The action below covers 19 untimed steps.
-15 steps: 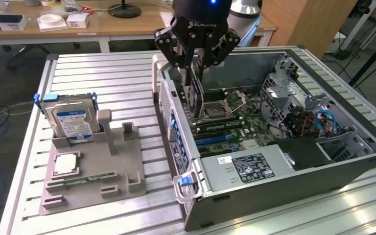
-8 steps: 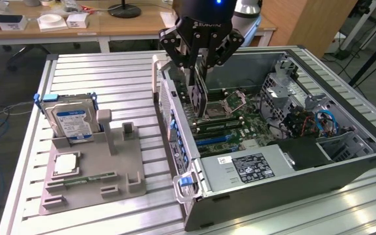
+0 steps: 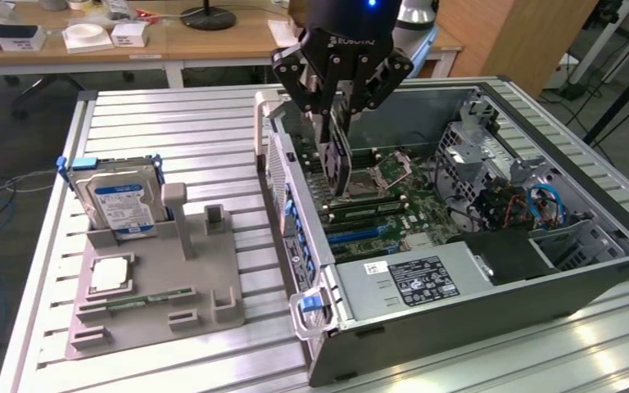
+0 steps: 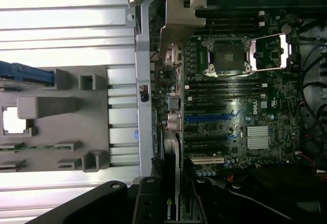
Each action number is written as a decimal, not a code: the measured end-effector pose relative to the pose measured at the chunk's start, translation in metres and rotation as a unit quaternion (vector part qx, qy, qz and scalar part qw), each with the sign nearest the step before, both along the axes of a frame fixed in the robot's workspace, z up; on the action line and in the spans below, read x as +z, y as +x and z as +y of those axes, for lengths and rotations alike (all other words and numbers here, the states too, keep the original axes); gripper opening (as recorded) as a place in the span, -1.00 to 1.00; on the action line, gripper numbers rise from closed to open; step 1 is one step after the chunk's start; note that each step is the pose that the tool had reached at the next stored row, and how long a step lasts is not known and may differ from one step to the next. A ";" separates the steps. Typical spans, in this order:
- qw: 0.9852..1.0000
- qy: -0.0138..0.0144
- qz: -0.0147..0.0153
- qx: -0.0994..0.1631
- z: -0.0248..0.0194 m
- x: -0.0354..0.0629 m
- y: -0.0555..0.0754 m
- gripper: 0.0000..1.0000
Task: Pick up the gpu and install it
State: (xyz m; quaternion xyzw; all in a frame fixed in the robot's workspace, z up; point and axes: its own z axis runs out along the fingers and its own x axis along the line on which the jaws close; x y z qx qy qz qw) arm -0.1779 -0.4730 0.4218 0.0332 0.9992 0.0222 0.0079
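Observation:
My gripper (image 3: 334,123) is shut on the gpu (image 3: 334,164), a thin dark card that hangs on edge from the fingers. It is over the open computer case (image 3: 576,286), just above the motherboard (image 3: 402,205) near the case's rear wall. In the wrist view the gpu (image 4: 171,152) runs edge-on along the board's slot area, with its silver bracket (image 4: 181,22) at the far end. A logo on the card sits between the dark fingers (image 4: 145,206). The blue expansion slot (image 4: 207,117) lies beside the card.
A grey holder (image 3: 151,303) on the slatted aluminium table (image 3: 42,246) carries a blue-labelled hard drive (image 3: 118,205), a processor (image 3: 110,274) and a memory stick (image 3: 134,301). Inside the case are the power supply (image 3: 413,282), the drive cage (image 3: 478,139) and cables (image 3: 533,205).

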 end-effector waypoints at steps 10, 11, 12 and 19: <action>1.000 0.000 0.000 0.000 0.0000 -0.0007 0.002 -0.47; 1.000 0.000 0.000 0.000 0.0000 -0.0007 0.002 -0.47; 1.000 0.000 0.000 0.000 0.0000 -0.0007 0.002 -0.47; 1.000 0.000 0.000 0.000 0.0000 -0.0007 0.005 -0.47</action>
